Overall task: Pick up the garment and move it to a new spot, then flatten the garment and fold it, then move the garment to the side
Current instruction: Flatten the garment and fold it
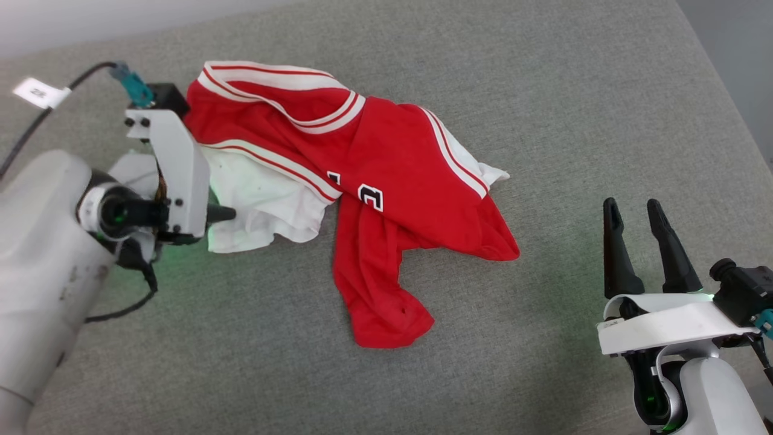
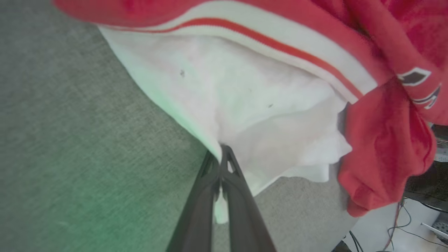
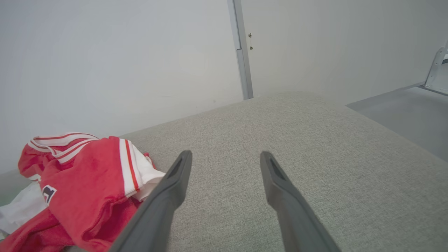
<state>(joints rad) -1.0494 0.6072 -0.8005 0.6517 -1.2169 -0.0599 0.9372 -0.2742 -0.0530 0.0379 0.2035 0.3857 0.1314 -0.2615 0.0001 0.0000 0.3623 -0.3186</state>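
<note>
Left claw (image 1: 226,212) pinching a crumpled red jersey-style garment (image 1: 398,181) with white sleeves and red-and-white striped trim, on a grey woven fabric surface (image 1: 543,90).
The garment lies bunched left of centre in the head view. The left claw's dark fingers are pressed together on the edge of the white sleeve (image 2: 245,105), with cloth caught between them. The right claw (image 1: 634,208) stands spread wide above the grey surface, well apart from the garment.
</note>
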